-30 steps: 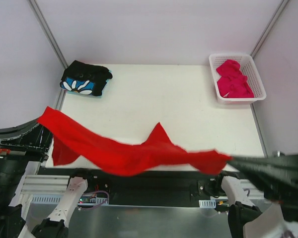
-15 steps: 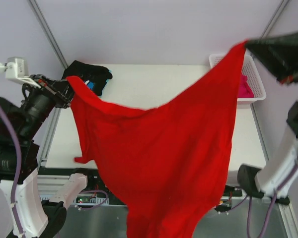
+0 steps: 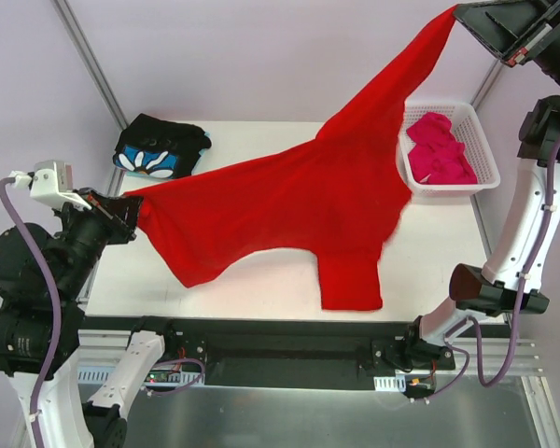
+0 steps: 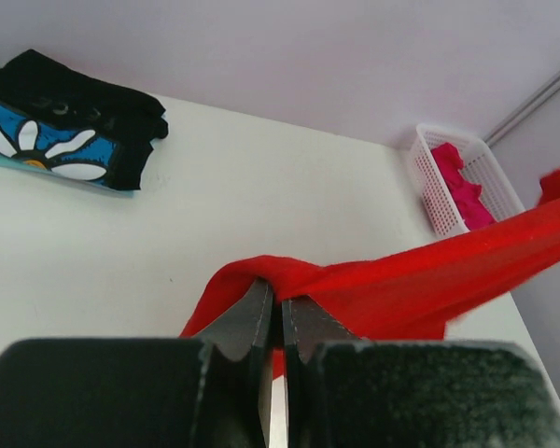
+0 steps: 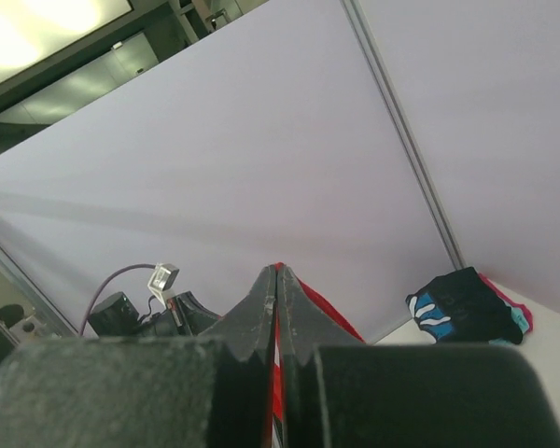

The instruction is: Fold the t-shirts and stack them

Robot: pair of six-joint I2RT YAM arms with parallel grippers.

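The red t-shirt (image 3: 299, 210) hangs stretched in the air between my two grippers, its lower part hanging free above the table. My left gripper (image 3: 131, 207) is shut on one corner low at the left edge; the cloth shows pinched at its tips in the left wrist view (image 4: 278, 289). My right gripper (image 3: 459, 13) is shut on the opposite corner, held high at the back right; red cloth shows between its fingers (image 5: 277, 275). The black flower-print t-shirt (image 3: 161, 147) lies folded at the back left. The magenta-pink t-shirt (image 3: 439, 149) lies crumpled in the basket.
A white lattice basket (image 3: 482, 140) stands at the table's back right corner. White walls with metal posts close in the back and sides. The white table (image 3: 261, 149) shows bare between the black shirt and the basket.
The red shirt swung from hanging low over the front edge back over the table. My left gripper dropped lower at the left; my right gripper moved toward the back right.
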